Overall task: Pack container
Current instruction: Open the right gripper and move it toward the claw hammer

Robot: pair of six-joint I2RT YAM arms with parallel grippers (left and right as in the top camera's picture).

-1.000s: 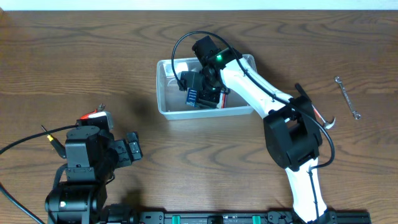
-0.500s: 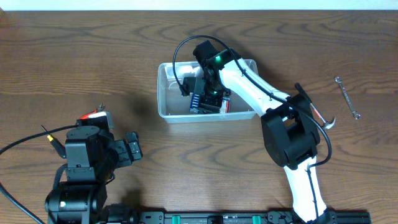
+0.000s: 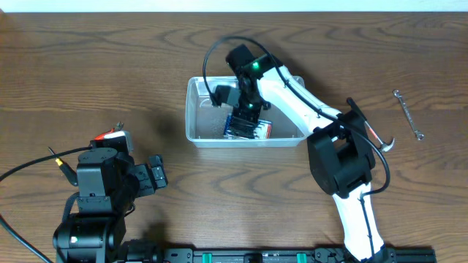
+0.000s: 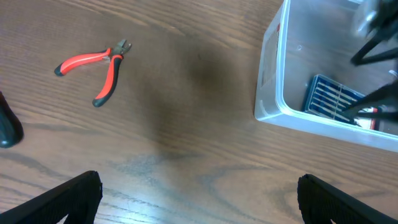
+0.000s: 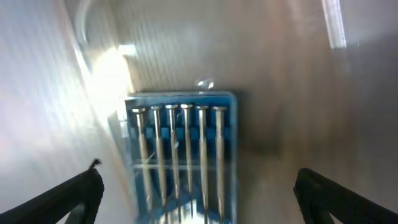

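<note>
Container (image 3: 192,117) sat upper centre of overhead frame; blue case (image 5: 180,155) lay flat inside; right gripper (image 5: 199,202) over it, jaws wide, gripping nothing; left gripper (image 4: 199,199) wide too, empty. Placing step looked done; next: lift clear, fetch pliers (image 4: 111,65) or wrench (image 3: 408,114).

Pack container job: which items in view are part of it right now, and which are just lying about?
In the job: container, blue nail case inside it, right pincer open over it.
Lying about: red pliers and wrench, both outside the container; possibly next to pack.
</note>
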